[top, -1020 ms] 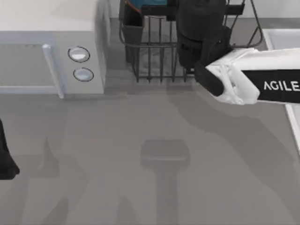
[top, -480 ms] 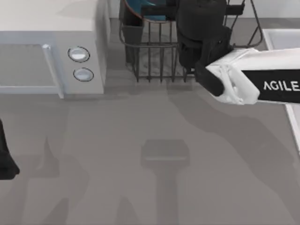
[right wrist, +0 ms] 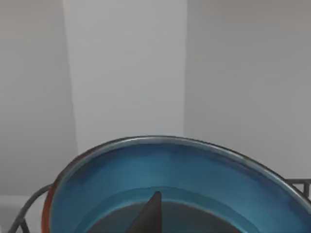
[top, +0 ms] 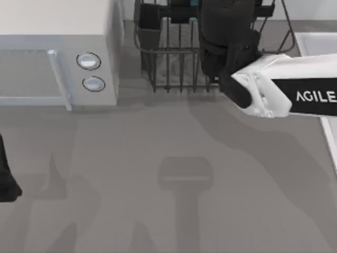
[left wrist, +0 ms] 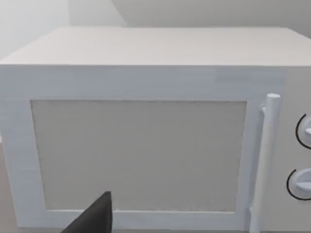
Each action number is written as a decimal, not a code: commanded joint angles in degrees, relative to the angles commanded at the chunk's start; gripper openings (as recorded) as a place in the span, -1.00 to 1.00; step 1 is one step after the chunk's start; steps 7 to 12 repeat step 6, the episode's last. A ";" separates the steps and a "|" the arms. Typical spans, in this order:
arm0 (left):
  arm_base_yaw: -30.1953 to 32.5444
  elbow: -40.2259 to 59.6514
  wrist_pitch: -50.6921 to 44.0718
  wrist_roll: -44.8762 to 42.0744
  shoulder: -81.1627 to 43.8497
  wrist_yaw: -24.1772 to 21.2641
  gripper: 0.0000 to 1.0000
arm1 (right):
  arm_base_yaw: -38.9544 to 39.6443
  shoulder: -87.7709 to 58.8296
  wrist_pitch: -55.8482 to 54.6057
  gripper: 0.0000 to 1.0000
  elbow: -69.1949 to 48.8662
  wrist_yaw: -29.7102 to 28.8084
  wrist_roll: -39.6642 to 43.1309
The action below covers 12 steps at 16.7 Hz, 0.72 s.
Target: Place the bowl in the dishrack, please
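Top view: white microwave (top: pixel 58 58) sitting at the left, dark wire dishrack (top: pixel 174 58) beside it. Right arm reaching over the rack, right gripper (right wrist: pixel 148 218) not holding the blue bowl (right wrist: pixel 170 179), which rocks loose in the rack. Left gripper (left wrist: pixel 95 218) idling facing the microwave, opening impossible to tell. Placing step nearing completion; backing away probably needed next.

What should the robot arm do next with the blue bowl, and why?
Probably back away from the bowl, which is already let go in the dishrack. The right tool reaches over the dishrack at the table's far edge with the bowl close against it and the rack's wires beside it. The left arm sits parked at the left edge.
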<state>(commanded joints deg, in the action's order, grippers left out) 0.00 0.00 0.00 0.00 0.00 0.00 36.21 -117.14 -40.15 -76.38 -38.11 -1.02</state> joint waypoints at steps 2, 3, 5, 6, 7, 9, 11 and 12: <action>0.00 0.00 0.00 0.00 0.00 0.00 1.00 | 0.00 0.00 0.00 1.00 0.00 0.00 0.00; 0.00 0.00 0.00 0.00 0.00 0.00 1.00 | 0.00 0.00 0.00 1.00 0.00 0.00 0.00; 0.00 0.00 0.00 0.00 0.00 0.00 1.00 | 0.00 0.00 0.00 1.00 0.00 0.00 0.00; 0.00 0.00 0.00 0.00 0.00 0.00 1.00 | 0.00 0.00 0.00 1.00 0.00 0.00 0.00; 0.00 0.00 0.00 0.00 0.00 0.00 1.00 | 0.00 0.00 0.00 1.00 0.00 0.00 0.00; 0.00 0.00 0.00 0.00 0.00 0.00 1.00 | 0.00 0.00 0.00 1.00 0.00 0.00 0.00; 0.00 0.00 0.00 0.00 0.00 0.00 1.00 | 0.00 0.00 0.00 1.00 0.00 0.00 0.00; 0.00 0.00 0.00 0.00 0.00 0.00 1.00 | 0.00 0.00 0.00 1.00 0.00 0.00 0.00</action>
